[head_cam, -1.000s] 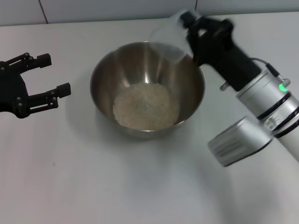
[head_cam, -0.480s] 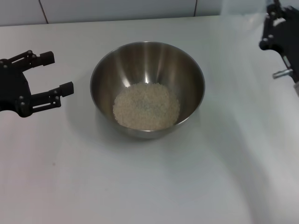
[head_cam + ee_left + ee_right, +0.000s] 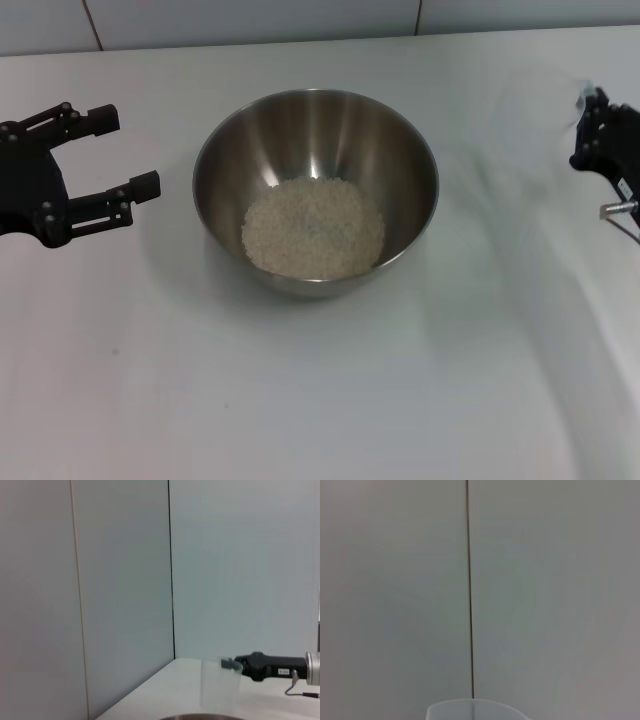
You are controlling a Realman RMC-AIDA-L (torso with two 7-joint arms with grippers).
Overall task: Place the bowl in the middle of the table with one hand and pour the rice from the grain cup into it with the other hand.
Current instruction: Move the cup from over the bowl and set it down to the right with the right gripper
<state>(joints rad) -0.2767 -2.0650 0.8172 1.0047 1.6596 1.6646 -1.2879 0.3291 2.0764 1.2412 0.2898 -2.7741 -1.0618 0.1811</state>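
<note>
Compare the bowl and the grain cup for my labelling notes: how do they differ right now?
The bowl is large, shiny steel; the grain cup is small, clear plastic. The bowl holds the rice; the cup looks empty. The bowl rests free on the table; the right gripper holds the cup.

Up behind the far edge of the tabletop [image 3: 300, 400] there's a pale wall [image 3: 250, 20], and two thin dark seams cut it, one towards the left [image 3: 90, 20], one right of centre [image 3: 418, 15]. Over on the left wrist view it's wall again, a dark vertical line [image 3: 171, 580] splitting a greyer panel [image 3: 120, 590] from a bluer one [image 3: 240, 570]. Right wrist view, same story: plain pale panelling, one dark seam [image 3: 468, 590] straight down the middle.
</note>
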